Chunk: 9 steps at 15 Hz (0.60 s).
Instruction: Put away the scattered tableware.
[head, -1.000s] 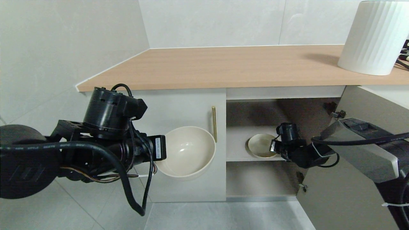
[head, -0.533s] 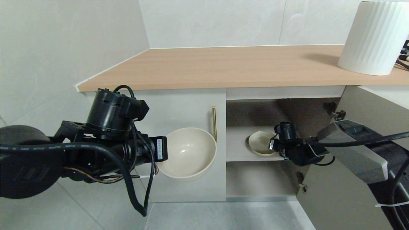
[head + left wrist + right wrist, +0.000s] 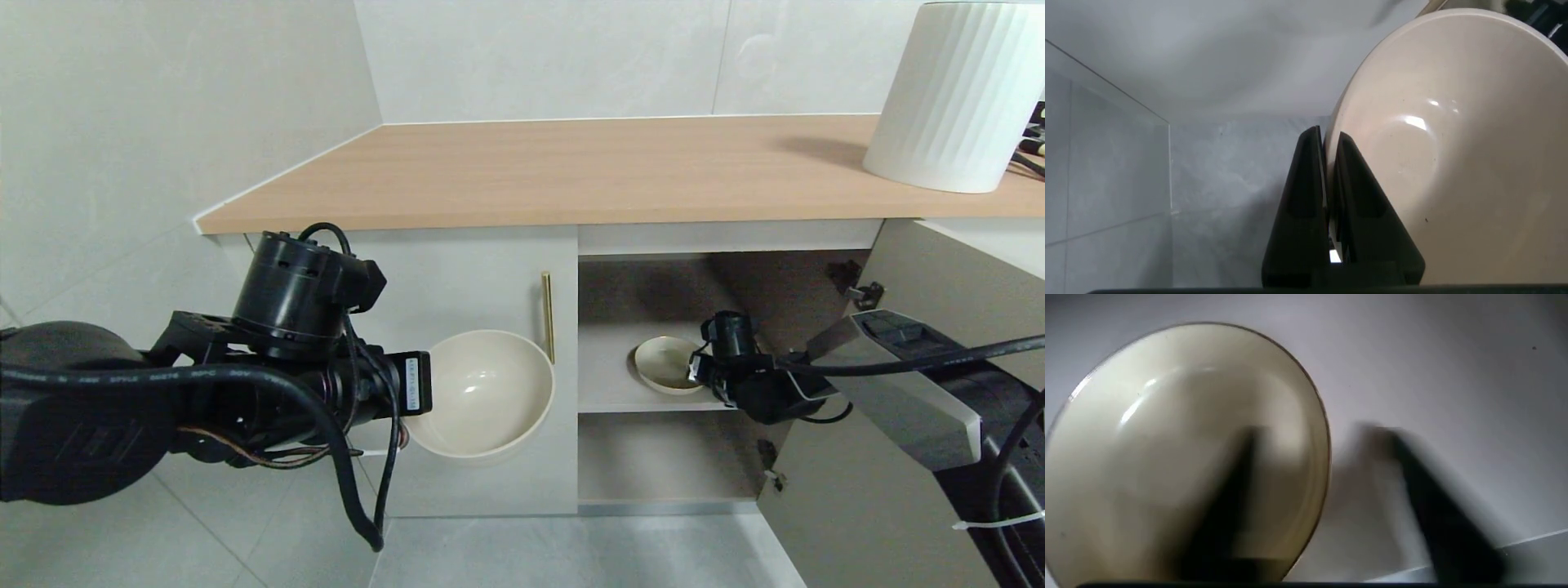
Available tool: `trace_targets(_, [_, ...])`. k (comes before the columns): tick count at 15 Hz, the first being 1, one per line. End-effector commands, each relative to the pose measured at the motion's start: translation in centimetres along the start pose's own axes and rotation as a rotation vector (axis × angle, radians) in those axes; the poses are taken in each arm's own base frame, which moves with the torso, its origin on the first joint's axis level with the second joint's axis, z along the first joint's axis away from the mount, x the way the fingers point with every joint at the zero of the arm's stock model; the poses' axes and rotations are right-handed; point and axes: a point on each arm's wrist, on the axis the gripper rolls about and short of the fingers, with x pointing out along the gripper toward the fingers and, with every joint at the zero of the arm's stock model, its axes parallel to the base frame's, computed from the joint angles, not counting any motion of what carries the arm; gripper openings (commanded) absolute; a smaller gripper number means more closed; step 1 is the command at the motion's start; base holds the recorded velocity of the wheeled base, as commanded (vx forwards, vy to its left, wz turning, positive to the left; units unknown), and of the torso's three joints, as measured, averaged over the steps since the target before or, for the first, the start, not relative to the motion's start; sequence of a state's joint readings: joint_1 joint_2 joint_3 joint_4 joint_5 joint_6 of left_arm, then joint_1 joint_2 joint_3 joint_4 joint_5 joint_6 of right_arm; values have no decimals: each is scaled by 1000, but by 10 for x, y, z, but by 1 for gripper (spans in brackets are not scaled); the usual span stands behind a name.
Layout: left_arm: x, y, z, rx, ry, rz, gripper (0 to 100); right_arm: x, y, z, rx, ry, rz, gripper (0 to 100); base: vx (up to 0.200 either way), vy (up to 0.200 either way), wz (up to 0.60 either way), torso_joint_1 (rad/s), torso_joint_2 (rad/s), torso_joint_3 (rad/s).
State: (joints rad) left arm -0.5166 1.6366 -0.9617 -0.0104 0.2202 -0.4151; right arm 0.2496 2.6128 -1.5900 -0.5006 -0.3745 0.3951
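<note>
Bowl (image 3: 482,396), large and cream, hangs nearest me, tipped on edge before the closed cabinet door (image 3: 482,269) beside its brass handle (image 3: 546,317). The left gripper (image 3: 1327,159) pinches the rim, one finger inside and one outside. The left wrist view makes that plain, while from the head the wrist housing covers the fingertips. I'd guess it is held clear there until the shelf is free.

Deeper in, the small dish (image 3: 665,365) lies flat on the cabinet's upper shelf (image 3: 604,384). The right gripper (image 3: 1327,498) has its fingers spread astride the dish's rim. Whether they touch it I cannot tell.

Farthest back, a white ribbed container (image 3: 955,98) stands on the countertop (image 3: 571,171).
</note>
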Motion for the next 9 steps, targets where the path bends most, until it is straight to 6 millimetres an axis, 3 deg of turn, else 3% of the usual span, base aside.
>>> trace_targets(1, [1,-1,-1,2,3,-1,0,-2,1,4,17,-10,5,100,0,0,0,0,0,0])
trace_targets(4, [5,-8,-4,18,8,-14,0,-23,3,24,59,-26,16,100,0,0,0,0,0,0])
trace_targets(8, [36,-24,-17,71,3,37,0,-119,14,56,6,93,198,100,0,0,0,0,0,0])
trace_targets(9, [36,-24,-17,71,3,37,0,-119,14,56,6,93,198,100,0,0,0,0,0,0])
